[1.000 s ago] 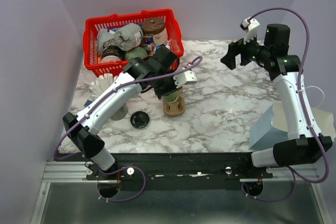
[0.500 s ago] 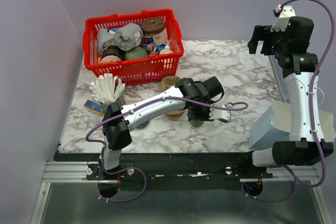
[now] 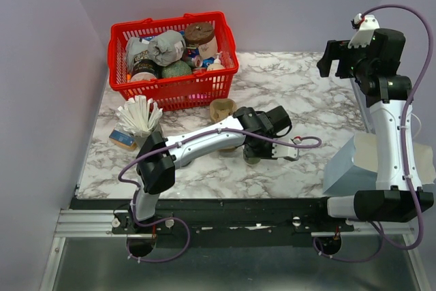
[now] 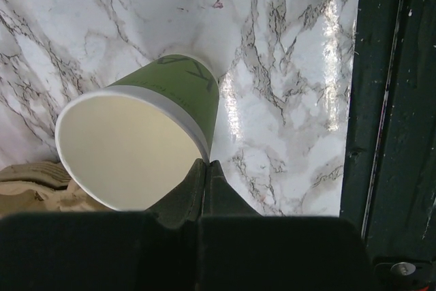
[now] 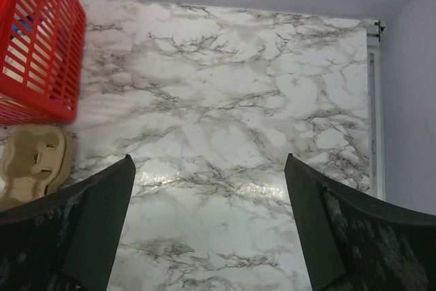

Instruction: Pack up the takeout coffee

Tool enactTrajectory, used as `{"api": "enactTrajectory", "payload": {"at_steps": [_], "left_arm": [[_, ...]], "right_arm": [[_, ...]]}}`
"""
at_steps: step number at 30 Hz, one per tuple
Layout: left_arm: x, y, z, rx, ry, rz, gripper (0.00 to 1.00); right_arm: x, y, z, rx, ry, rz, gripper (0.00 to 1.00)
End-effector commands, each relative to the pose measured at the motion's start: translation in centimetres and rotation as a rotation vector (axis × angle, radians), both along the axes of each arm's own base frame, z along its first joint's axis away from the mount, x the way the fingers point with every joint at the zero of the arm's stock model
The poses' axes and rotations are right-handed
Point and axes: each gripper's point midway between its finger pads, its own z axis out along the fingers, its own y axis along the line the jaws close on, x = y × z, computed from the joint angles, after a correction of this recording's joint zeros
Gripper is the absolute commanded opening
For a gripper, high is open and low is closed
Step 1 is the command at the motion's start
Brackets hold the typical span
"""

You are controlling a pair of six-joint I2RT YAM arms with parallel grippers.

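Observation:
The green paper cup (image 4: 163, 93) has a cream inside and no lid on it. In the left wrist view it is over the marble table, right of the brown cardboard carrier (image 4: 30, 185). My left gripper (image 4: 204, 168) is shut on the cup's near rim, one finger inside and one outside. From above, the gripper (image 3: 253, 149) mostly hides the cup (image 3: 251, 159), in front of the carrier (image 3: 223, 108). The black lid is hidden. My right gripper (image 3: 334, 59) is open, empty and raised over the table's far right; it also shows in its wrist view (image 5: 210, 172).
A red basket (image 3: 170, 90) of groceries stands at the back left and also shows in the right wrist view (image 5: 41, 46). A grey metal cup of white stirrers (image 3: 139, 117) is at the left edge. A blue-grey paper bag (image 3: 349, 165) stands at the right front. The carrier (image 5: 34, 161) lies below the basket.
My left gripper has carried the green cup from the carrier to the front right, then drawn back slightly left. My right arm has swung up and to the right.

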Motion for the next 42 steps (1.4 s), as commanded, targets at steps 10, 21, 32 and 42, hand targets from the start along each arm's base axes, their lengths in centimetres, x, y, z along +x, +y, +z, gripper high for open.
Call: {"api": "enactTrajectory", "payload": {"at_steps": [10, 21, 32, 42], "left_arm": [[0.5, 0.9, -1.9, 0.078, -0.016, 0.010, 0.00], [0.2, 1.6, -1.6, 0.071, -0.006, 0.025, 0.00], [0.5, 1.6, -0.2, 0.021, -0.036, 0.031, 0.37], [3.5, 3.3, 13.6, -0.313, -0.221, 0.116, 0.59]], "right_arm": [[-1.1, 2.9, 0.6, 0.014, -0.031, 0.204, 0.99], [-0.6, 3.4, 0.5, 0.033, -0.019, 0.225, 0.99], [-0.7, 3.6, 0.5, 0.051, -0.009, 0.233, 0.99], [0.4, 4.2, 1.8, -0.004, -0.041, 0.271, 0.96]]}}
